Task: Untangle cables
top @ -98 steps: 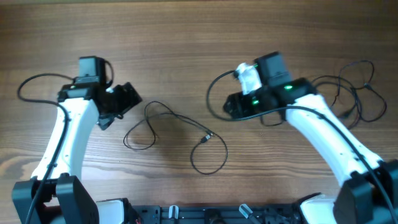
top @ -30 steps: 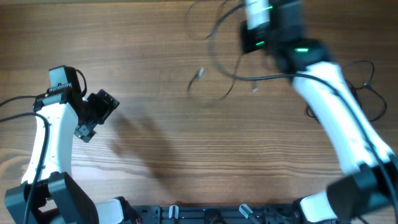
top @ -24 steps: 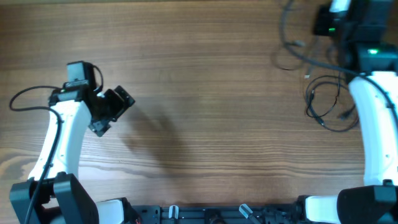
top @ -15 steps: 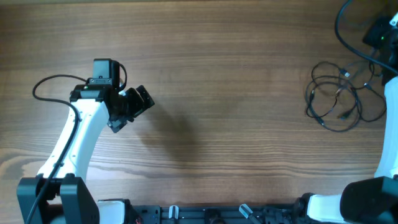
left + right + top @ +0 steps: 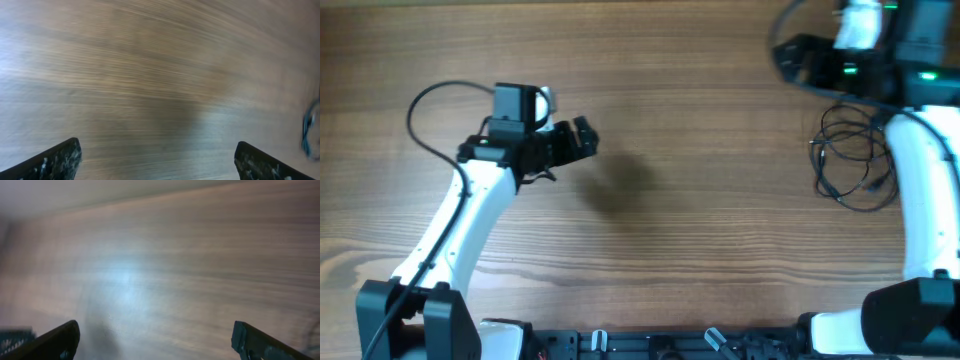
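The cables [image 5: 855, 160] lie as a loose pile of thin black loops on the wooden table at the right side of the overhead view. A blurred sliver of them shows at the right edge of the left wrist view [image 5: 310, 131]. My right gripper [image 5: 798, 62] is open and empty at the far right, above and left of the pile; its view [image 5: 155, 342] shows only bare wood between the fingertips. My left gripper [image 5: 578, 140] is open and empty over the left-centre of the table, far from the cables; its view [image 5: 157, 162] shows bare wood.
The wooden table [image 5: 680, 230] fills the view. The left arm's own thick black wire [image 5: 430, 110] loops out beside its wrist. A black rail [image 5: 650, 345] runs along the near edge.
The right gripper swept a cable from the table's middle to the far right and let it go onto the pile; it now sits left of its last position. The left arm moved rightward.
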Robot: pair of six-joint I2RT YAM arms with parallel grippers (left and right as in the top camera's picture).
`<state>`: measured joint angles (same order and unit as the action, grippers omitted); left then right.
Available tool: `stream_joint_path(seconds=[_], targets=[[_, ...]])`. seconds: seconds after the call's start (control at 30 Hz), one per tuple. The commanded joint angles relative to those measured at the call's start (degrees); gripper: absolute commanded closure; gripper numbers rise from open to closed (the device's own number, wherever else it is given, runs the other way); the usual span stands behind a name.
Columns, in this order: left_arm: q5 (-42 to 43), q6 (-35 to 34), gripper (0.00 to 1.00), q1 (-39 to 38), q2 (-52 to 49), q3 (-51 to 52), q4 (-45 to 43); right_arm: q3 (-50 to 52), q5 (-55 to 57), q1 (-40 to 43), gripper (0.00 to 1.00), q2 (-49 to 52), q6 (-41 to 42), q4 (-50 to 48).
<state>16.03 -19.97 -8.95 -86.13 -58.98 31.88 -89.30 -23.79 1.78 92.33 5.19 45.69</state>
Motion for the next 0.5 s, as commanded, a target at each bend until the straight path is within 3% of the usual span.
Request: stream_joint_path(seconds=[0.0,0.07,0.27,0.37,0.47], targets=[[-11.6,4.7,0.00,-3.0,0.9,-0.1,1.7,0.5,12.0,-7.9,0.00,5.0,-2.2,3.4],[-17.3,2.4,0.00,-2.6,0.9,-0.1,8.2,0.5,15.5,-10.5,0.00,8.4,-2.2,8.8],[-15.2,-3.2,0.00,1.1,1.0,0.0,27.8,1.0,14.8,-10.8,0.00,10.5,0.8,19.6],[-15.2,-2.1,0.00,1.2,3.7,0.2,30.0,4.5,14.8,-10.8,0.00,7.1,0.8,20.4],[-15.0,-1.5,0.00,1.2,13.5,4.8,26.4,16.4,14.8,-10.8,0.00,-3.8,1.2,12.0]])
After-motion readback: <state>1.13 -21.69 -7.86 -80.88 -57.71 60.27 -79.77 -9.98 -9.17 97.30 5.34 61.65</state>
